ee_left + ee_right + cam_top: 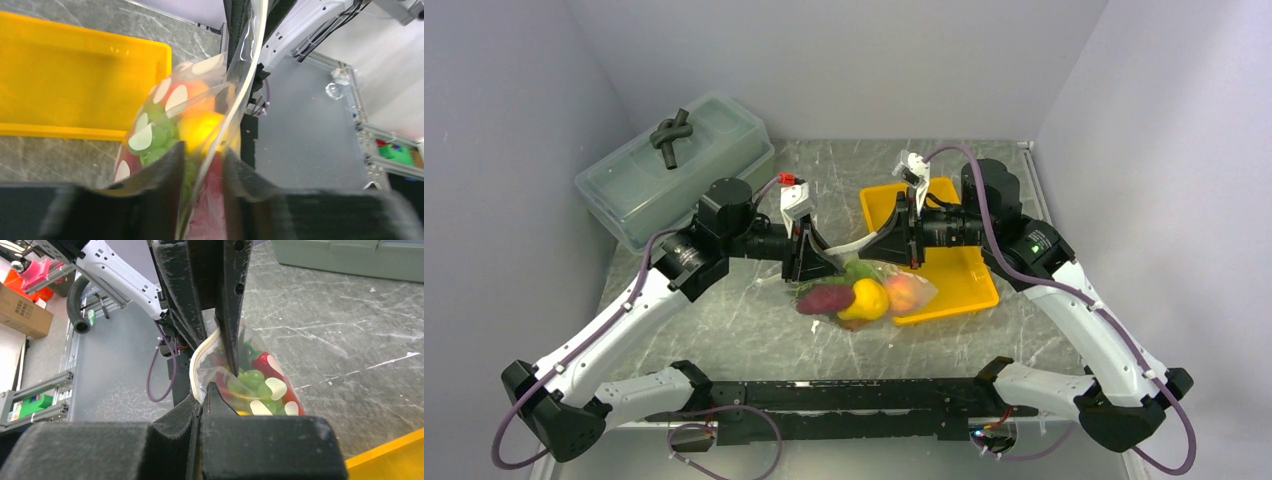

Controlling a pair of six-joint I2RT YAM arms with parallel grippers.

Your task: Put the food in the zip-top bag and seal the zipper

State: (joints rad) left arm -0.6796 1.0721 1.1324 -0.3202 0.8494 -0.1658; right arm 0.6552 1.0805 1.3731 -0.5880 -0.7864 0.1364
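Observation:
The zip-top bag (864,295), clear with white dots, hangs between my two grippers over the table's middle. Inside it is the food: a dark purple piece (824,298), a yellow fruit (867,298), a peach (904,292) and green grapes (157,132). The whitish zipper (849,245) runs along the top between the grippers. My right gripper (204,395) is shut on the zipper's right end. My left gripper (202,170) straddles the zipper strip (245,80) at its left end. Its jaws are narrow but still apart, with a gap on both sides of the strip.
A yellow tray (969,285) lies just right of and behind the bag. A large translucent lidded box (674,170) stands at the back left with a black knotted piece (672,132) on its lid. Grey walls close in the back and sides.

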